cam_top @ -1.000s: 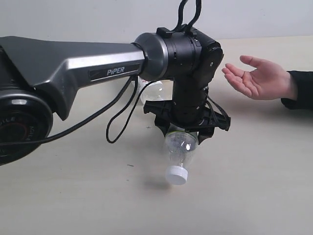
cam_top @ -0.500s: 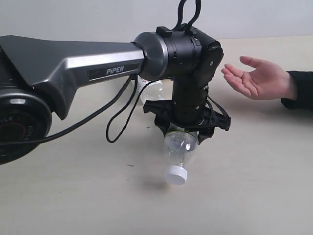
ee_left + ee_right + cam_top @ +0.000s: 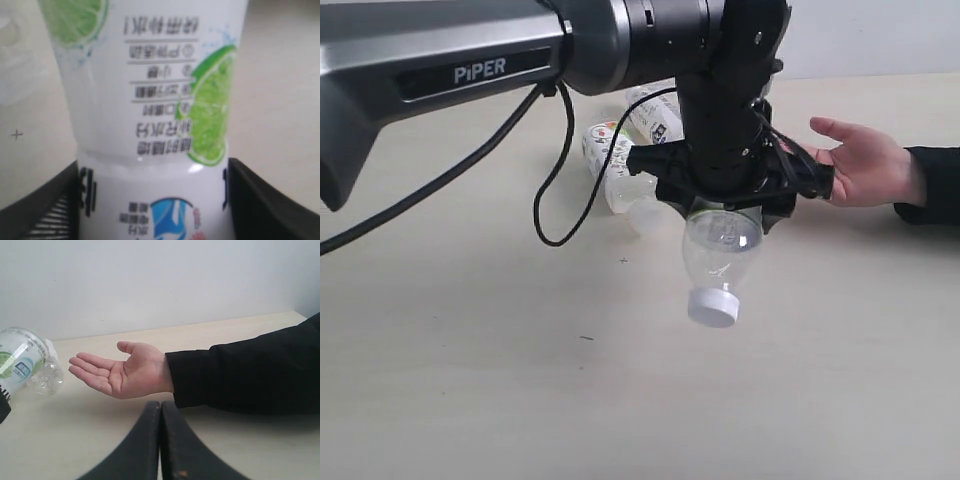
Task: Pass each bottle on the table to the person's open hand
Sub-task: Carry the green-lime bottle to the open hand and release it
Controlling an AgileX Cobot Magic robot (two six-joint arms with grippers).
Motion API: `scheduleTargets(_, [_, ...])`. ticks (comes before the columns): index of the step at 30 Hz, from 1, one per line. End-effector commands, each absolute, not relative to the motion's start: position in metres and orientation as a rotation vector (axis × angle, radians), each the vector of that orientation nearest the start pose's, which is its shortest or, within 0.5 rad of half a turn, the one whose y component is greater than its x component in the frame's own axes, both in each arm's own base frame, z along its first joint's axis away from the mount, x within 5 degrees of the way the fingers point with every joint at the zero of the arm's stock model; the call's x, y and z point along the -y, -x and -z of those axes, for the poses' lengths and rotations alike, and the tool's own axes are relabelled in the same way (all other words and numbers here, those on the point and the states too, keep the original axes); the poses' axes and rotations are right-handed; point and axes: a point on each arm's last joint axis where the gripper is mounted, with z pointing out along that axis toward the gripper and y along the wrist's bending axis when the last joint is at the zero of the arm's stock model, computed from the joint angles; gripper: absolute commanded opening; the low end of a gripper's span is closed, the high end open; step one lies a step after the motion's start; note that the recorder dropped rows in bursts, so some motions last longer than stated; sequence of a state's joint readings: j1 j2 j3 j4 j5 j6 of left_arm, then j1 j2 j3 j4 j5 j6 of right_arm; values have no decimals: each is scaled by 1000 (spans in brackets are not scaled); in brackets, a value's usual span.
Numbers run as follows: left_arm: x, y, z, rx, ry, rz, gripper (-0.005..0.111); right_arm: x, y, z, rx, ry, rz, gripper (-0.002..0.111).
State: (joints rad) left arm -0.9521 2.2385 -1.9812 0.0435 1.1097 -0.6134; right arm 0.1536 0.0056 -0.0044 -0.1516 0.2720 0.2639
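Green-and-white bottle (image 3: 720, 250), its white cap (image 3: 712, 307) tilted downward, hangs above the worktop (image 3: 470, 380), clamped across its body by the left jaws. It is near the person's open hand (image 3: 865, 165), which is palm up, and does not touch it. 2 more bottles lie on the worktop behind the arm: a doodle-labelled bottle (image 3: 603, 160) and a text-labelled bottle (image 3: 655, 112). The right jaws are pressed together, holding nothing.

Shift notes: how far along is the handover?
Done: nothing visibly; the person's open hand is empty. In hand: the left arm's fingers hold the lime-labelled, white-capped clear plastic bottle near it. Left: nearer white-labelled bottle and farther white-labelled bottle on the beige table.
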Motion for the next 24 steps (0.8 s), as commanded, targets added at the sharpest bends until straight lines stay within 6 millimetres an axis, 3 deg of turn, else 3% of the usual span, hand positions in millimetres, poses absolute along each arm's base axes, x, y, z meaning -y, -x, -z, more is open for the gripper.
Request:
scheduleTargets(1, [401, -278, -235, -2765, -475, 428, 0, -5, -55, -190, -1747, 8, -163, 0])
scheduleTargets(9, [424, -283, -268, -2608, -351, 833, 0, -5, -55, -190, -1747, 8, -163, 0])
scheduleTargets(15, [423, -298, -281, -2533, -250, 976, 0, -5, -55, -190, -1747, 8, -163, 0])
scheduleTargets(18, [426, -305, -274, -2517, -201, 1026, 0, -5, -55, -190, -1747, 8, -163, 0])
scheduleTargets(24, [440, -321, -240, -2499, -54, 1199, 0, -5, -55, -190, -1747, 8, -163, 0])
